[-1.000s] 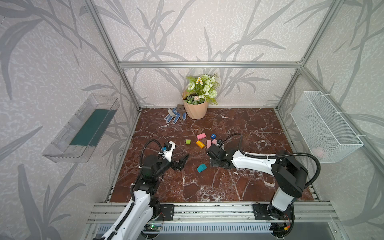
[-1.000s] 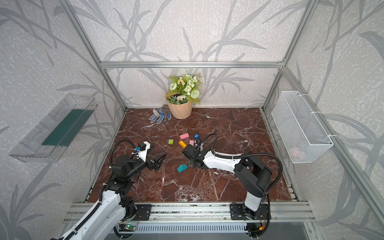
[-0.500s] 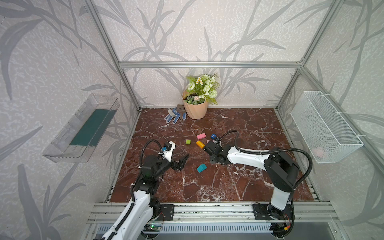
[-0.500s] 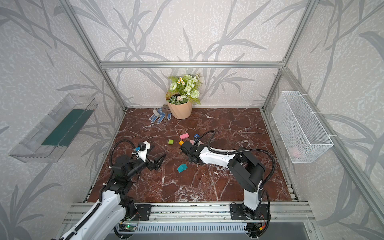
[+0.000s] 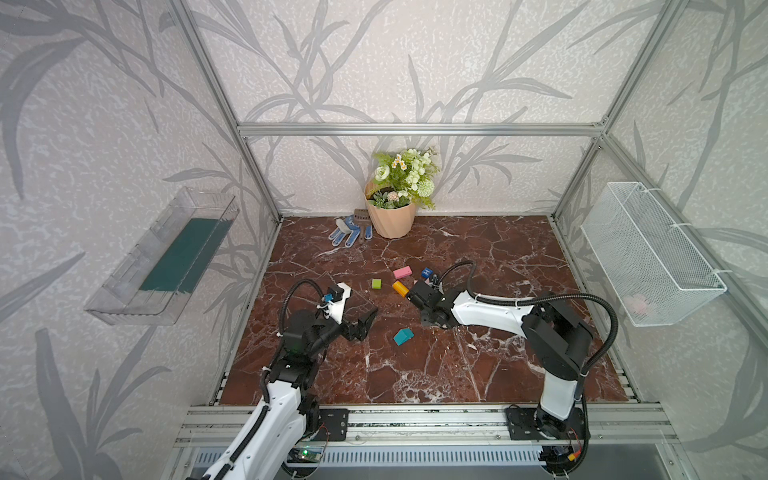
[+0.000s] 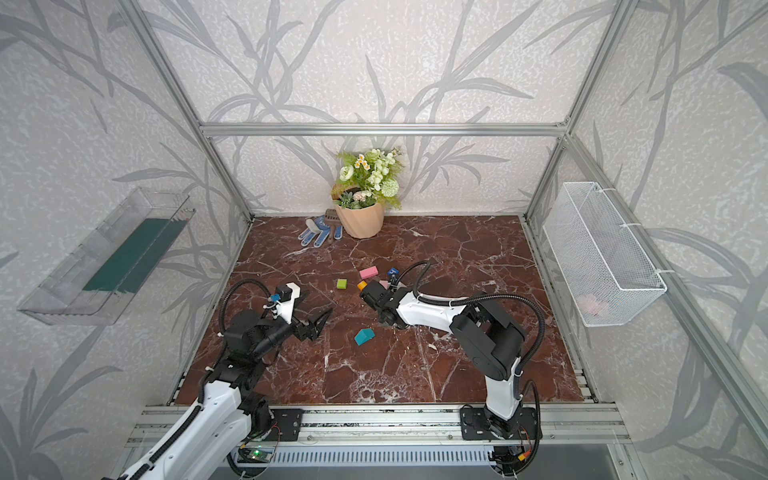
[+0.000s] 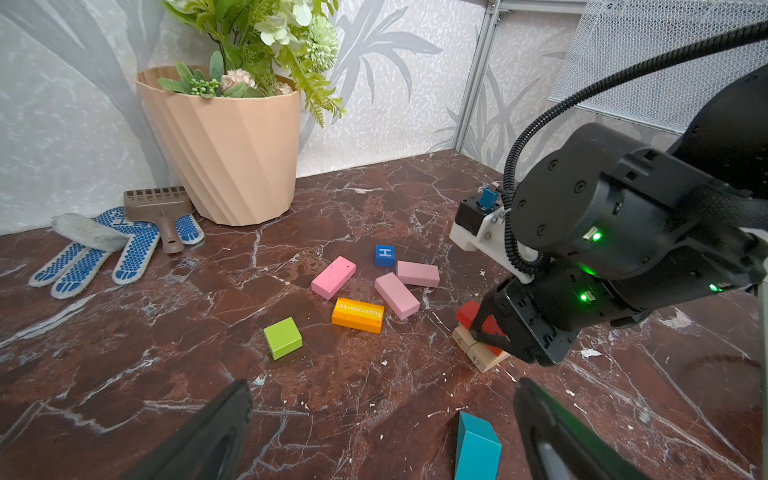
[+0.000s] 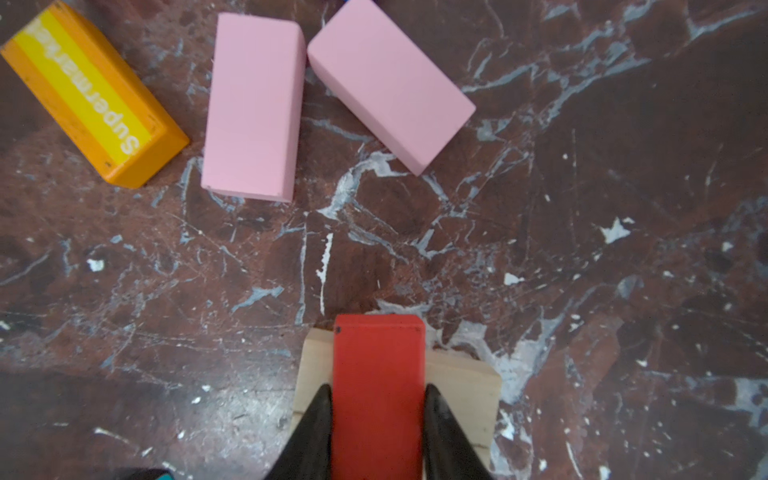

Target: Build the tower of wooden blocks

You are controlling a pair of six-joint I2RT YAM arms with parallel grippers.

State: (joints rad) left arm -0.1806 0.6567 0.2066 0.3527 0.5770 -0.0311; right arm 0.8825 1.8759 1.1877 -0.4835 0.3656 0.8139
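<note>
A glossy red-brown marble desk [image 5: 415,374] with white veins is filling the floor of an aluminium-framed booth, and its walls are wearing pale paper printed with grey leaves. On the left wall a clear plastic bin [image 5: 133,270] is hanging. At the back, blue-dotted gloves [image 5: 345,232] are lying beside a ribbed beige flowerpot [image 5: 392,218] of white and green flowers. The left jaws are hovering spread wide and gripping nothing, with the teal house-shaped piece [image 5: 403,336] sitting on the desk near them, just to their right and untouched. Farther back, painted wood blocks are lying scattered flat: a lime green cube [image 5: 376,283], an orange block [image 5: 400,288] lettered "Supermarket", a matte pink block [image 5: 402,272] and a blue "H" cube [image 5: 427,273]. In the right wrist view two more pink blocks [image 8: 253,104] are sitting with their corners nearly touching. The right jaws are clenching the smooth red block [image 8: 377,374], one black fingertip [image 8: 318,424] pressing on each long side. That block is lying on top of two plain tan blocks [image 7: 478,357] set side by side as the base of the tower [image 8: 457,386]. On the right wall a white wire basket [image 5: 648,253] is hanging.
</note>
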